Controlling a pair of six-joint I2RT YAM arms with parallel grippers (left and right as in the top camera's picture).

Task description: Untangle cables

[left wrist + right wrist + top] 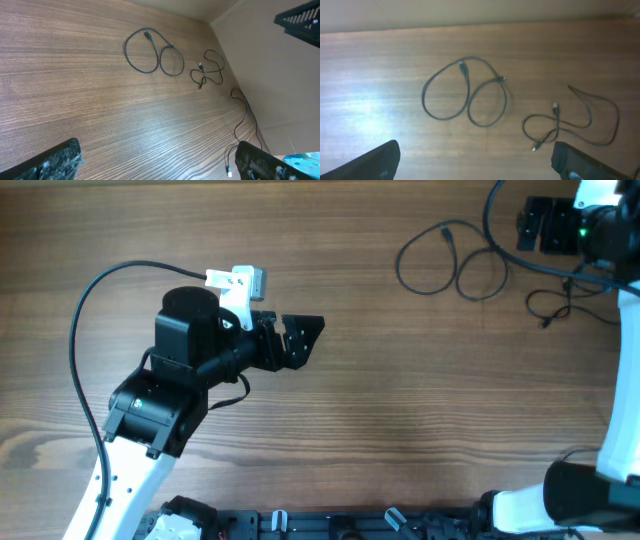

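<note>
Two thin dark cables lie flat on the wooden table, apart from each other. One forms a figure-eight of two loops (445,230) (146,34) (461,64). The other is a smaller loose squiggle (547,321) (201,65) (554,106) to its right in the overhead view. My right gripper (545,227) (475,165) hovers open at the far right corner, above and beside the cables, holding nothing. At centre-left, well away from both cables, my left gripper (305,340) (155,167) is open and empty.
The left arm's thick black wire (80,320) arcs over the table's left side. A thin black wire with a light plug end (229,170) runs along the table's right edge by a pale wall (280,75). The right arm's base (570,495) stands at the near right.
</note>
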